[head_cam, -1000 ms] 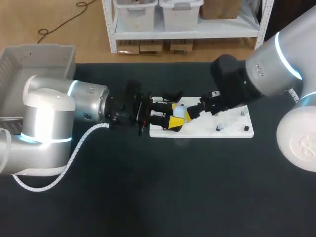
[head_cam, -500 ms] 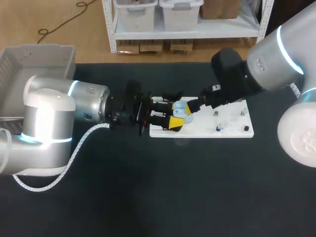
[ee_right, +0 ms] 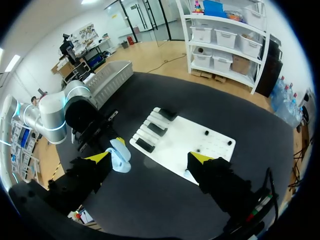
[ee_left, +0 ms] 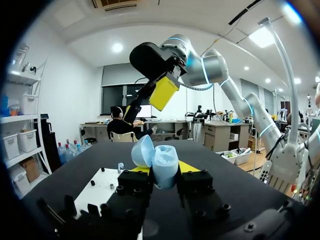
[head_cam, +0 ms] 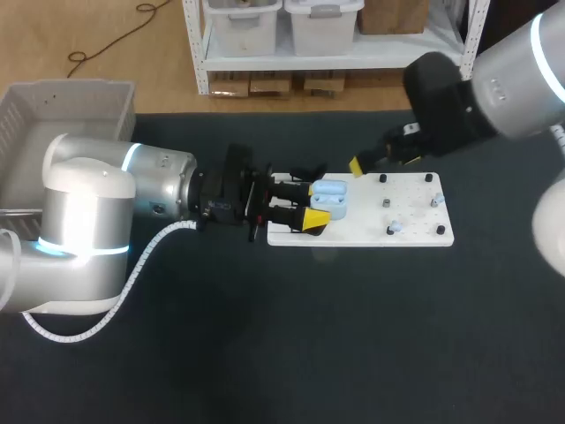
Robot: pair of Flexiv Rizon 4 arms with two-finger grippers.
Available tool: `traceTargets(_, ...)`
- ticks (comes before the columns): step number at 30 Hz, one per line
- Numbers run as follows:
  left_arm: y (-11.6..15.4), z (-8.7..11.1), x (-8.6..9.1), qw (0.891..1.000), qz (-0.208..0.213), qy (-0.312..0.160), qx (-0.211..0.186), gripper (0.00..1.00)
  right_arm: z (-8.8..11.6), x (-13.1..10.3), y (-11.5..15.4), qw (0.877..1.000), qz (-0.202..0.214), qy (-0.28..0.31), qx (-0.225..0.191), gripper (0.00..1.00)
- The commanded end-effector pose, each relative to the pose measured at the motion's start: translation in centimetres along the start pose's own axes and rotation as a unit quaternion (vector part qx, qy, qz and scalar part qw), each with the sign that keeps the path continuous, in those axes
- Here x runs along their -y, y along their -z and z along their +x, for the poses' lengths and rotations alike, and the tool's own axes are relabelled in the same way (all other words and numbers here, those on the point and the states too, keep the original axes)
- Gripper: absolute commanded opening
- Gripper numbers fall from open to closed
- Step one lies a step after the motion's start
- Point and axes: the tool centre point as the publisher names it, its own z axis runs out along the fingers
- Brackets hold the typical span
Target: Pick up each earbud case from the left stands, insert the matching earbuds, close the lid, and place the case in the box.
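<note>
table (head_cam: 353,336): black | on it: white stand board (head_cam: 415,235)

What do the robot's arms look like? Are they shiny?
Both are fat, rounded tubes of silvery grey and white. The left arm and right arm each wear a glowing light-blue ring. A white curly cable runs along the left one. The left gripper and right gripper are black with bright yellow tips.

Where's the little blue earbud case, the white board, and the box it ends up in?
earbud case (head_cam: 328,196), head view, middle of the open case
white board (head_cam: 415,223), head view, bare patch near its front edge
box (head_cam: 66,108), head view, its far wall
</note>
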Motion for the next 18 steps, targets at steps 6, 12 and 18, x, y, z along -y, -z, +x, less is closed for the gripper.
traceTargets(6,-0.1,-0.2,0.2,1.0,0.006,-0.023,0.006,0.0,0.6,1.7,2.1,0.999,0.051,0.004,-0.004,1.0)
traceTargets(12,-0.2,-0.3,0.4,0.999,0.012,-0.033,0.004,0.0,0.5,3.8,2.2,0.997,0.071,0.019,-0.03,1.0)
traceTargets(18,-0.2,-0.2,0.5,0.999,0.014,-0.036,0.001,0.0,0.6,6.3,2.3,0.993,0.094,0.025,-0.061,1.0)
